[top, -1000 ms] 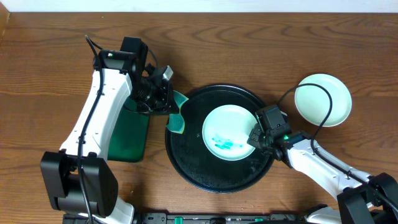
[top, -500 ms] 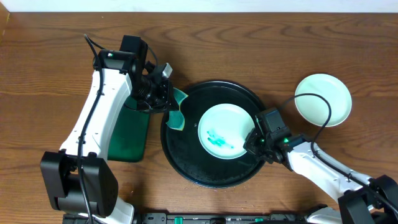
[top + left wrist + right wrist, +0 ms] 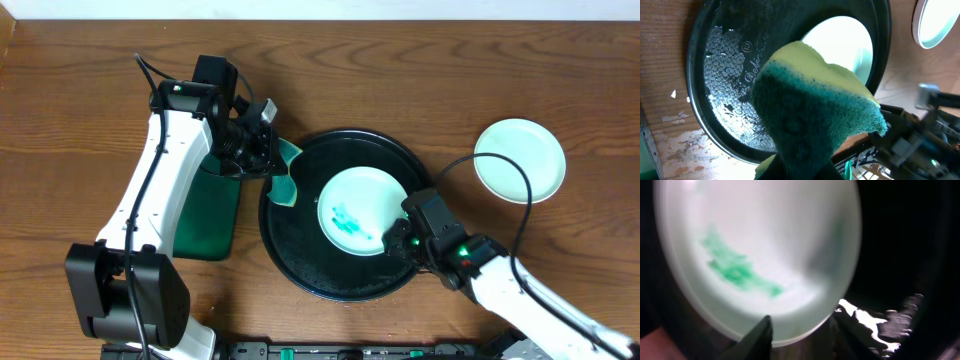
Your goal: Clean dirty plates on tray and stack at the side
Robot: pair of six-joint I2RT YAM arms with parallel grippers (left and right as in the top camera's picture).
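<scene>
A white plate with teal-green smears point(image 3: 352, 210) lies on the round black tray point(image 3: 300, 255); the right wrist view shows it close up point(image 3: 755, 245). My right gripper point(image 3: 400, 241) is at the plate's lower right rim, open, one finger over the rim and one over the tray point(image 3: 802, 332). My left gripper point(image 3: 262, 158) is shut on a green and yellow sponge point(image 3: 285, 178) and holds it over the tray's left rim. The sponge point(image 3: 815, 110) fills the left wrist view, above the tray point(image 3: 725, 75) and plate point(image 3: 840, 35). A second plate point(image 3: 519, 160), without smears, lies on the table at the right.
A rectangular green tray point(image 3: 205, 220) lies on the table left of the black tray, under my left arm. The right arm's cable point(image 3: 520, 185) loops over the second plate. The table's front edge is near the black tray.
My right gripper has slid from the plate's right rim down to its lower right rim. The black tray and its plate have shifted a little left. The left arm has barely moved.
</scene>
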